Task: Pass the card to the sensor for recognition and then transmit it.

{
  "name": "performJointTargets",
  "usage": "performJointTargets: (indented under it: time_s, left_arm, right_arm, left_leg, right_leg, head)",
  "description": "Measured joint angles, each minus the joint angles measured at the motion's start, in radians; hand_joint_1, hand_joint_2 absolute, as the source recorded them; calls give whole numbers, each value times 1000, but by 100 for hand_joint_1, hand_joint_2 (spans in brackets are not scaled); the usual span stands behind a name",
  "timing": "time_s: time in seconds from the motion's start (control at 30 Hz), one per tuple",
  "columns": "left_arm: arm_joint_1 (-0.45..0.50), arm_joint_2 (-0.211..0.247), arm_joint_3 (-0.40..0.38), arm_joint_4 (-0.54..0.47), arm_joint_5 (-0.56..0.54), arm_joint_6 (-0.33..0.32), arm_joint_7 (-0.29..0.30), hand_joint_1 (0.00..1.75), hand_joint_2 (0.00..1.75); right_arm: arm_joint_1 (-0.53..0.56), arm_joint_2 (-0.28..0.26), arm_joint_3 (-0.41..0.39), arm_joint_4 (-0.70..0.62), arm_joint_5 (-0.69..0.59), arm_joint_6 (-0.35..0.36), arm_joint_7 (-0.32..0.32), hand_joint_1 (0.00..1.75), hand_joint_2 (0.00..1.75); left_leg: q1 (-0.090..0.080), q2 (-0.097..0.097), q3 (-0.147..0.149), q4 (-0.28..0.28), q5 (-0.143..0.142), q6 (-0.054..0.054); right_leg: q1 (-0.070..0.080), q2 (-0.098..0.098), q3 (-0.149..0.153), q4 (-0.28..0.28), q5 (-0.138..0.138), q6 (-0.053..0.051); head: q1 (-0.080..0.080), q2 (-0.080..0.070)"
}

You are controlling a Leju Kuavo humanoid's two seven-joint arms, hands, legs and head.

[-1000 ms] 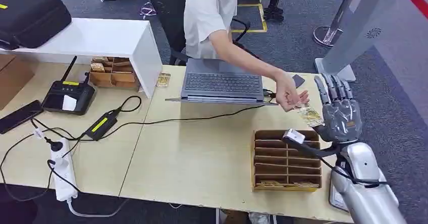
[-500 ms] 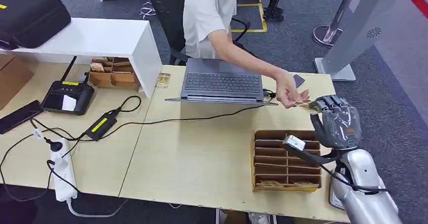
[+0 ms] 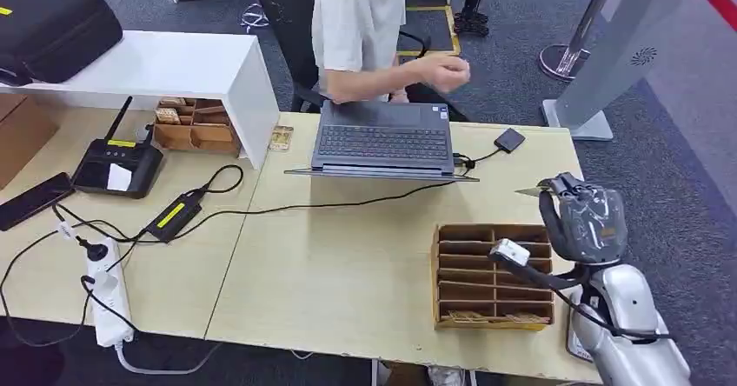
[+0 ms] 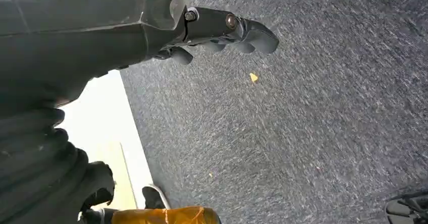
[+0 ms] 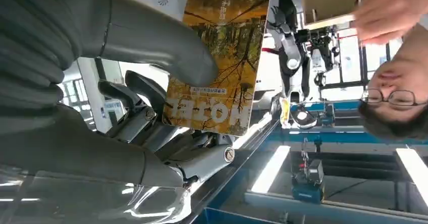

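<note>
While the right hand (image 3: 580, 215) hovers above the far right part of the table (image 3: 348, 264), just beyond the wooden slotted organizer (image 3: 491, 275), it pinches the card (image 5: 217, 62) between its thick thumb and its darker fingers (image 5: 136, 90); in the head view the card (image 3: 532, 192) shows as a thin pale edge sticking out from the hand toward the laptop (image 3: 382, 140). The right wrist view shows the card's face, an orange and yellow tree picture with the word HOTEL printed on it, pressed under the thumb. A small dark sensor (image 3: 509, 139) lies on the table beside the laptop, joined to it by a cable, well apart from the card. A person in a white shirt (image 3: 356, 21) sits behind the laptop with a hand (image 3: 445, 73) raised near the chest, away from the robot. The left hand (image 4: 222, 32) hangs over grey carpet beside the table edge, fingers held open with nothing in them. On the left part of the table lie a black device with an antenna (image 3: 117, 164), a power strip (image 3: 106, 290) and cables.
</note>
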Motion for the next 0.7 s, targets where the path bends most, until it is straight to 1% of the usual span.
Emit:
performJointTargets:
  time_s: [0.1, 0.2, 0.5, 0.7]
  left_arm:
    - [0, 1, 0, 0, 0, -23, 0, 0, 175]
    - [0, 0, 0, 3, 1, -32, 2, 0, 175]
    - [2, 0, 0, 5, 1, -31, 19, 0, 175]
    - [6, -1, 0, 5, 1, -32, 22, 0, 175]
  right_arm:
    - [5, 0, -5, -2, 18, -1, 2, 175, 175]
    - [14, 0, -10, -4, 30, -7, 9, 175, 175]
    - [73, -18, -57, -33, 39, -24, 12, 175, 175]
    - [139, -38, -107, -74, 31, -44, 12, 175, 175]
  left_leg:
    - [0, 0, 0, 0, 0, 0]
    - [0, 0, 0, 0, 0, 0]
    - [0, 0, 0, 0, 0, 0]
    - [0, 0, -1, 0, 0, 0]
  right_leg:
    - [0, 0, 0, 0, 0, 0]
    - [0, 0, 0, 0, 0, 0]
    - [0, 0, -1, -1, 0, 0]
    - [0, -1, -1, -1, 0, 0]
  head:
    - [0, 0]
    - [0, 0]
    - [0, 0]
    - [0, 0]
